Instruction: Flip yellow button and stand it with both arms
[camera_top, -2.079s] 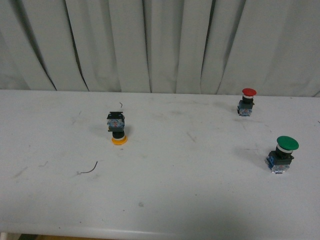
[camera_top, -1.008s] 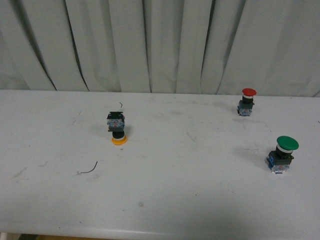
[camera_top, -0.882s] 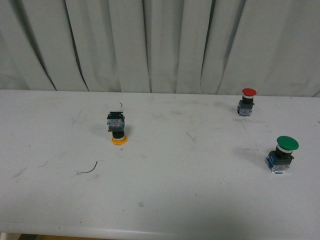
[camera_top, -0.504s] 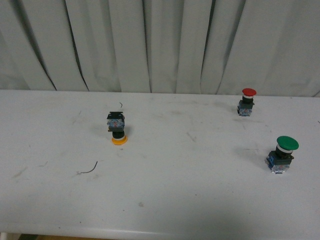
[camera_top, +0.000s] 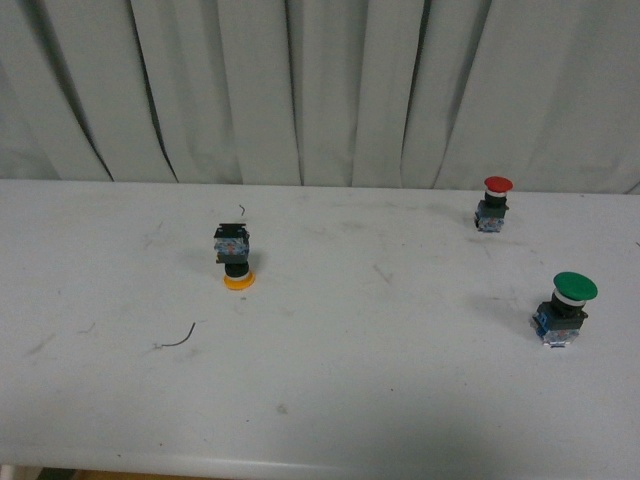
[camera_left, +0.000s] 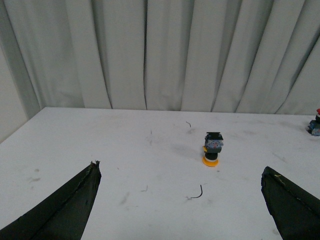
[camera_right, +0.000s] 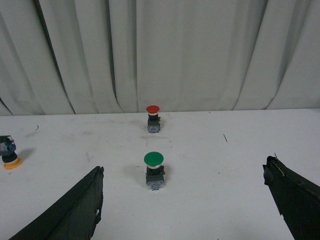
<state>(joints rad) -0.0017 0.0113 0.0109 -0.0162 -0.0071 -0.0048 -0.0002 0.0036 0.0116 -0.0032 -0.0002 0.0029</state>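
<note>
Jaws spread wide on left gripper (camera_left: 180, 169) and right gripper (camera_right: 183, 166), empty. Yellow button (camera_top: 234, 258) cap-down on scuffed white table (camera_top: 350, 390), left of centre, well apart from both. Pleated grey curtain (camera_top: 330, 90) behind; thin wire scrap (camera_top: 178, 340) near button.

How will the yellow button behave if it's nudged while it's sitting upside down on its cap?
The yellow button rests cap-down with its blocky contact body on top, so it probably tips easily. Once on its side, the round cap may let it roll in an arc. It looks like rigid plastic, likely light.
</note>
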